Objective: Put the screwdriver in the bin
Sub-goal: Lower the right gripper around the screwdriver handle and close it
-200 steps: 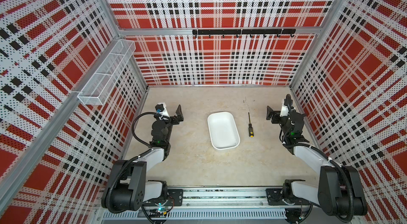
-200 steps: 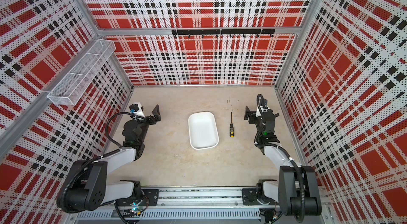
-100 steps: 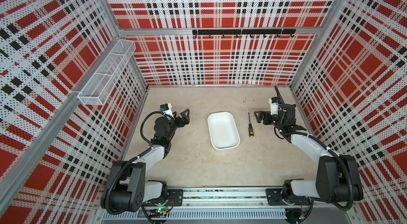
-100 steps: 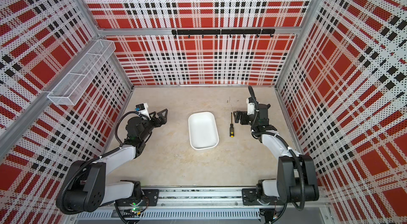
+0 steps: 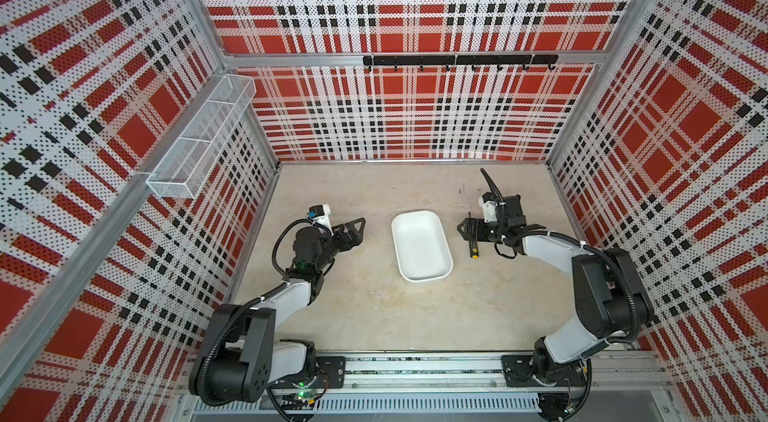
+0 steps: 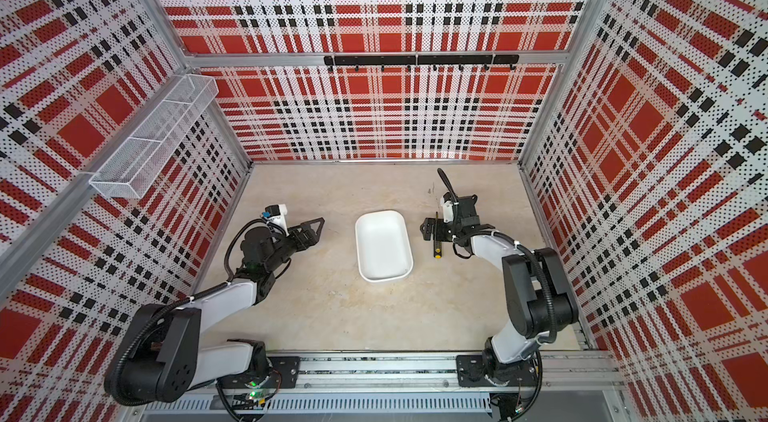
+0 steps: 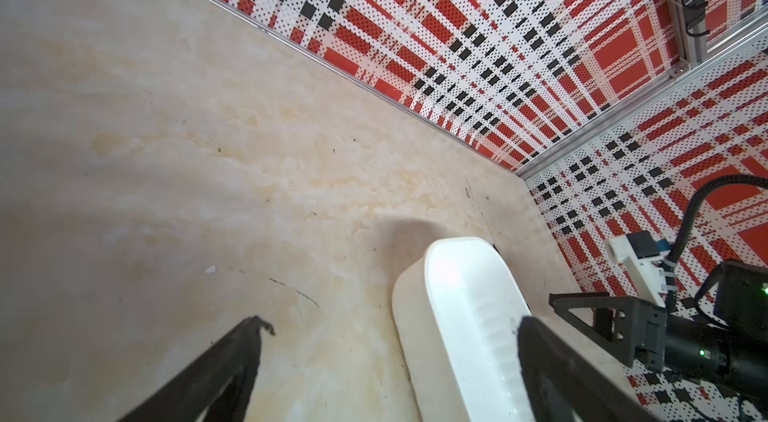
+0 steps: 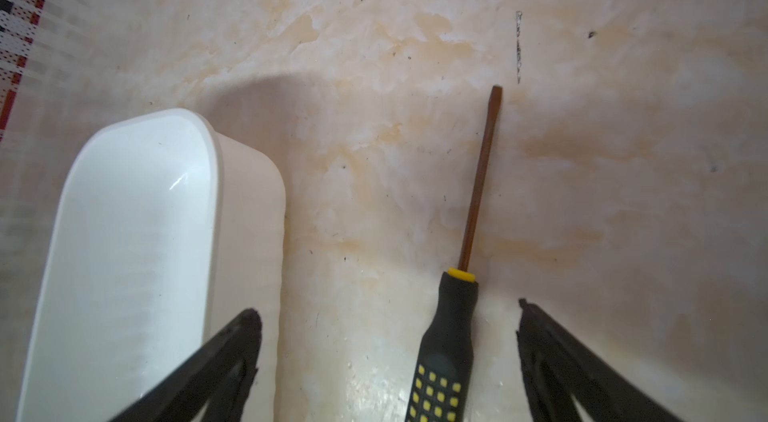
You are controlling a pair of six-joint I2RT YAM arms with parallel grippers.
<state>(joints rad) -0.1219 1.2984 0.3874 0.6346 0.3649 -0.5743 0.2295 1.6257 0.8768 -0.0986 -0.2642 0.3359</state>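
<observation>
1. The table (image 5: 374,316) is carrying the same layout it had a second ago: neither of the task's two things is shifting.
2. The right arm (image 5: 552,245) is swinging in from the right wall and dropping low. This is the main change, and it suggests the pick-up is starting.
3. The bin (image 5: 419,247) is sitting empty at the middle of the table, its long side running near to far, so the task is not yet done.
4. The left gripper (image 5: 356,229) is leaning in toward the bin's left side with its jaws spread and nothing between them.
5. The right gripper (image 8: 387,308) is now hanging over the tool's handle, jaws standing wide with one on each side and neither yet pressing on it.
6. The screwdriver (image 8: 451,328) is lying flat on the table just right of the bin and apart from it, with its shaft pointing far and its yellow end cap near. A squeeze on the handle and a short carry leftward over the rim are likely what is left.
</observation>
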